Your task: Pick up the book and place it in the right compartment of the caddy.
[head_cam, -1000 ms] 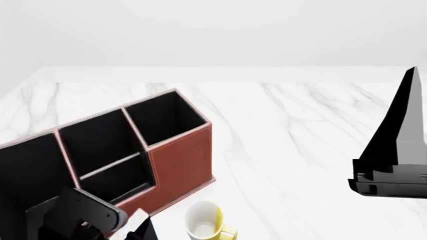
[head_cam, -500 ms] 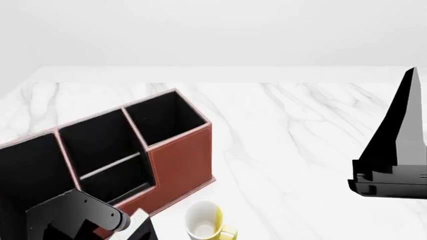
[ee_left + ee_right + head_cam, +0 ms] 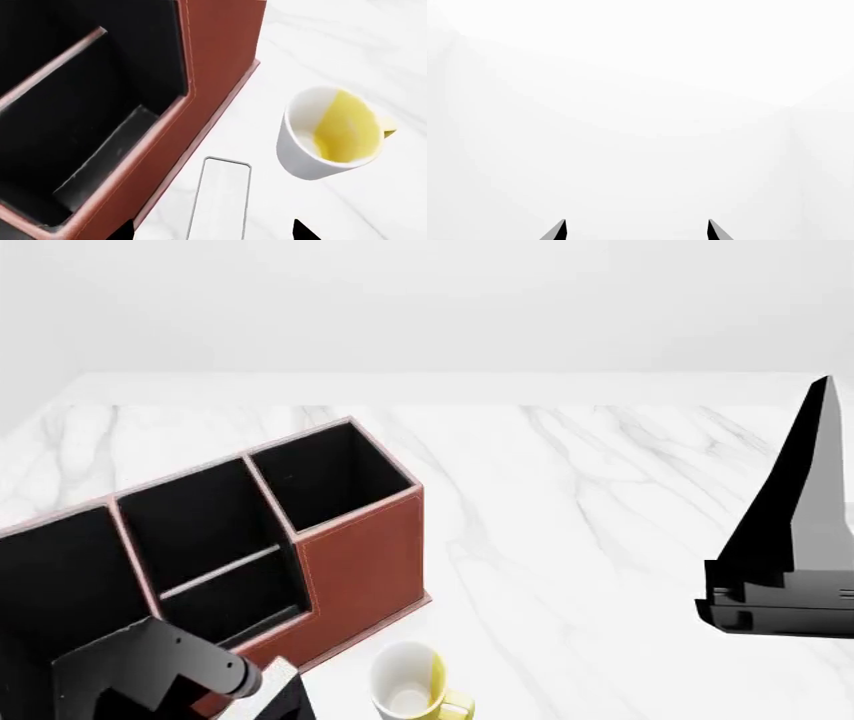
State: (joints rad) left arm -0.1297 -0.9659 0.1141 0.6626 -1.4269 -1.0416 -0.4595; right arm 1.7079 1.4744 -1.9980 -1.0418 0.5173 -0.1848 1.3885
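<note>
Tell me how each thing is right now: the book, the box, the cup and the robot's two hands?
book: standing on edge beside the caddy, white pages showing, not gripped.
caddy: upright on the table, all sections look empty.
right compartment: empty, black inside.
mug: upright, empty.
left gripper: open, fingertips either side of the book.
right gripper: open, holding nothing.

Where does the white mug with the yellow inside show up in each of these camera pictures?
Head view: the white mug with the yellow inside stands at the bottom edge, just right of the red-brown leather-look caddy.
Left wrist view: the mug fills the right half, tilted in the picture.
Right wrist view: not in it.
Shared landmark: the caddy's red-brown corner beside the mug.
</note>
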